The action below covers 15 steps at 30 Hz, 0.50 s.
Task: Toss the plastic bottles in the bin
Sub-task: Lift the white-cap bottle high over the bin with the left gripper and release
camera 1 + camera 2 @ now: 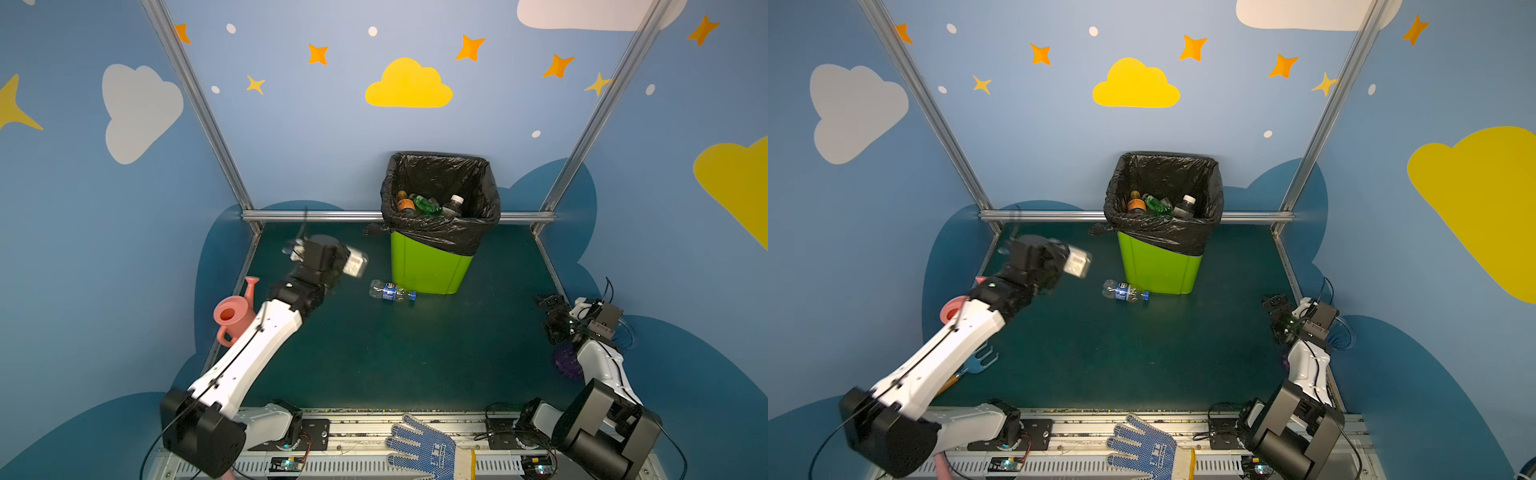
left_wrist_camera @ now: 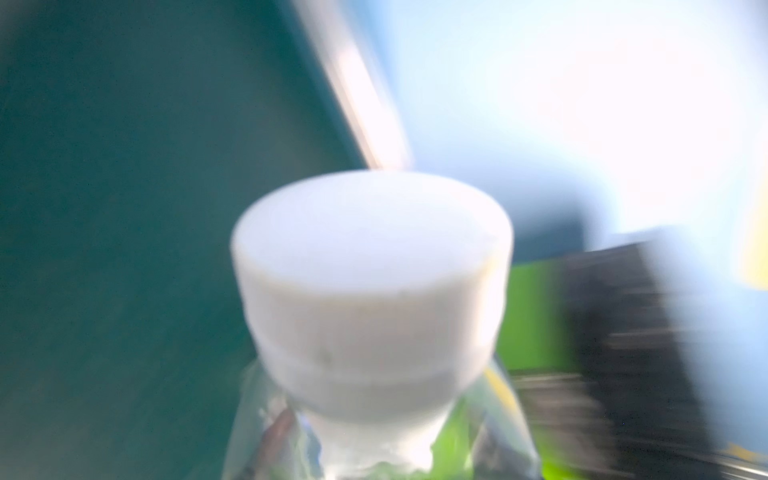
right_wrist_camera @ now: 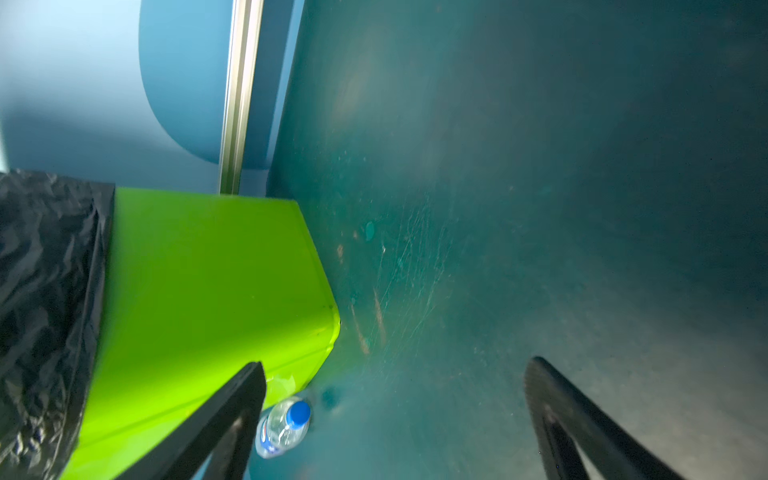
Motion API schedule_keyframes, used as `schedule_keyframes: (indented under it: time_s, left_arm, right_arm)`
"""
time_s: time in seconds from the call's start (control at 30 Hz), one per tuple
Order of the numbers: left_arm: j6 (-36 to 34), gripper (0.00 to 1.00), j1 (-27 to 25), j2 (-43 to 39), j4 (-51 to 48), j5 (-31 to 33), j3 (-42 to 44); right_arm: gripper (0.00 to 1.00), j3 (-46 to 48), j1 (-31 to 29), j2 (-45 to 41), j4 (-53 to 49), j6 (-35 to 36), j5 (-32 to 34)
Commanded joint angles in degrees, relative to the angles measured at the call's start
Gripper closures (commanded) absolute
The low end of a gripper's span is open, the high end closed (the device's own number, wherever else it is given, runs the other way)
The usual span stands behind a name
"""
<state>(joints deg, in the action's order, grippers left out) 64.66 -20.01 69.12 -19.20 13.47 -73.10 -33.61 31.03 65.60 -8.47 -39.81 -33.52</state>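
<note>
Pinching the white-capped bottle [image 2: 370, 291] in the left pincer [image 1: 338, 261], up off the table [image 1: 395, 365]. Heavily blurred, so no telling how deep in the jaws. Looking ahead of that pincer and to its right: the bin [image 1: 428, 268], well apart. Holding the right pincer [image 3: 395, 415] spread wide on nothing, low over the table, with the bin ahead and to its left. Spotting a blue-labelled bottle [image 1: 390, 291] flat at the bin's foot, touching it or nearly so, between the two pincers and nearer the left one.

Risks from here:
- Could squirt out of the grip: thin clear plastic, probably slippery, and likely to swing.
- Could snag the black bag [image 1: 440, 232] folded over the rim if brought in too low, tugging the liner or rocking the bin.
- Could bounce off the bottles already inside [image 1: 426, 204] and hop back out if let go early.
- Might knock the pink watering can [image 1: 232, 316], behind the left pincer and just beside its forearm.

Reading labels now, and nothing legible:
- Blue band with a small oval badge on the blue-labelled bottle, lettering too small.
- Orange label inside the bin, same story.
- No print visible on the white cap.
- Dark mark on the blue-dotted glove [image 1: 424, 449], unreadable.
</note>
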Motion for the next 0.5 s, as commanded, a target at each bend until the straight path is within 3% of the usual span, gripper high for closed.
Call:
schedule_keyframes:
  time_s: [0.0, 0.1, 0.17, 0.23, 0.33, 0.4, 0.47]
  left_arm:
    - [-19.1, 0.58, 3.7, -4.5, 8.2, 3.4, -11.2]
    - [-25.2, 0.58, 3.8, -3.5, 15.8, 0.1, -18.3]
    - [-24.5, 0.58, 3.7, -0.3, 19.5, -3.2, -21.1]
    - [-22.3, 0.58, 3.1, 5.8, 19.0, -6.9, -25.0]
    - [-22.2, 0.57, -1.7, 21.7, 13.8, -14.4, -35.3]
    - [-23.1, 0.53, -5.2, 38.9, -1.8, -19.5, -56.3]
    - [-23.3, 0.38, -6.9, 57.5, -18.4, -22.2, -86.4]
  right_arm:
    - [0.05, -2.1, -2.0, -0.8, -1.2, 0.5, -0.1]
    - [0.05, -2.3, -4.2, -1.6, -0.8, -0.2, 1.1]
    - [0.05, -2.5, -5.2, -2.3, -0.6, -0.5, 1.6]
    - [0.05, -2.9, -5.8, -2.7, -1.1, -0.4, 1.8]
    - [0.05, -3.4, -6.4, -3.3, -1.8, -0.1, 2.1]
    - [0.05, -3.7, -6.7, -3.5, -2.1, 0.2, 1.8]
    - [0.05, -4.4, -6.6, -3.8, -3.3, 0.7, 1.5]
